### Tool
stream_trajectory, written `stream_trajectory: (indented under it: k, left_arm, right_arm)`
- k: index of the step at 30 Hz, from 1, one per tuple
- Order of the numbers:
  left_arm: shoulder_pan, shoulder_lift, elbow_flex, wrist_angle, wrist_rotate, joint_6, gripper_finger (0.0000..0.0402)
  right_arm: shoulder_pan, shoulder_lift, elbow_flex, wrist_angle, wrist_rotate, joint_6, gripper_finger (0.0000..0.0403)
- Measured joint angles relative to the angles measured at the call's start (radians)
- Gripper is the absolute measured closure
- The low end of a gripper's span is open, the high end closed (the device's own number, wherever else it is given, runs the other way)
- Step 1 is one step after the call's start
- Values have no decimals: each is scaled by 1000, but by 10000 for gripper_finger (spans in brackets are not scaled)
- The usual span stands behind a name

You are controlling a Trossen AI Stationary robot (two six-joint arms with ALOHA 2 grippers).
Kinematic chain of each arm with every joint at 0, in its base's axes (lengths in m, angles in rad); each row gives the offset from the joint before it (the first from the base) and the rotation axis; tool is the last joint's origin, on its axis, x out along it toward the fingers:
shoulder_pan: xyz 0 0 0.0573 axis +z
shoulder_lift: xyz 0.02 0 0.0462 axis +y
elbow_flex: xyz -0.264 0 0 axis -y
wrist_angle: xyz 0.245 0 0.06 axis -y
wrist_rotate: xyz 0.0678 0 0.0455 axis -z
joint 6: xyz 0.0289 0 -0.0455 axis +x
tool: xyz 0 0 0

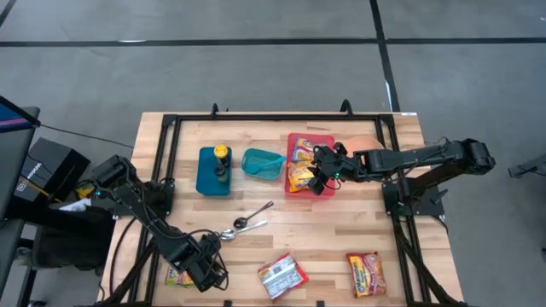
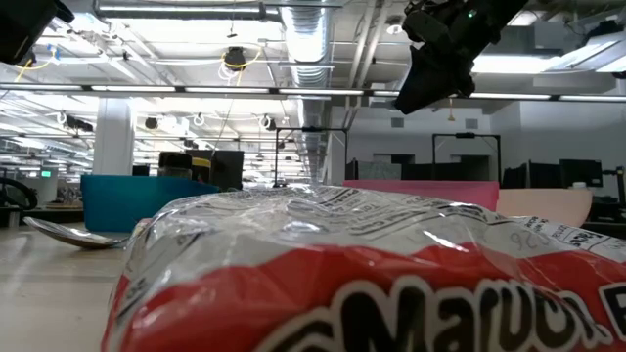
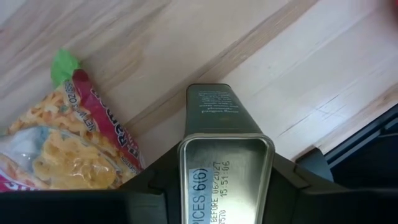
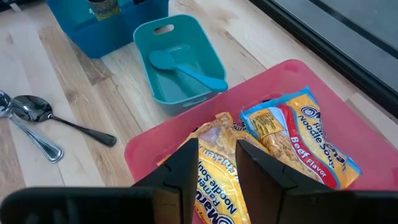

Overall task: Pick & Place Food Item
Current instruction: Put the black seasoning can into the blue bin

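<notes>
Near the table's front edge on the left side, the left gripper (image 1: 203, 271) sits low over the wood, just beside a ramen packet (image 1: 177, 275) with a green corner. From the left wrist view, a dark metal tin with printed text shows between its fingers; the packet (image 3: 62, 143) lies off to the side of that tin.

Farther along the middle of the table stand a dark blue bin (image 1: 213, 173) with a yellow-capped bottle (image 1: 221, 153) in it, then a teal bin (image 1: 262, 163) holding a teal scoop (image 4: 186, 71). Two spoons (image 1: 247, 223) lie on the wood in front of them.

Next comes the red tray (image 1: 311, 138), where the right gripper (image 1: 322, 173) hovers above two ramen packets. Its fingers (image 4: 186, 165) stand a narrow gap apart, gripping nothing, right above the chicken ramen packet (image 4: 217, 155). That packet's long axis runs front to back along the tray, at an angle to the beef ramen packet (image 4: 298, 134) beside it.

Two more noodle packets (image 1: 282, 275) (image 1: 364, 273) lie flat near the front edge, well apart from the tray.
</notes>
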Motion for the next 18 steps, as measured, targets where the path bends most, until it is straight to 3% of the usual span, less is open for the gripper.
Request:
stream_trajectory:
  k: [18]
  left_arm:
    - [0,0,0,0,0,5,266]
  right_arm:
    - [0,0,0,0,0,2,301]
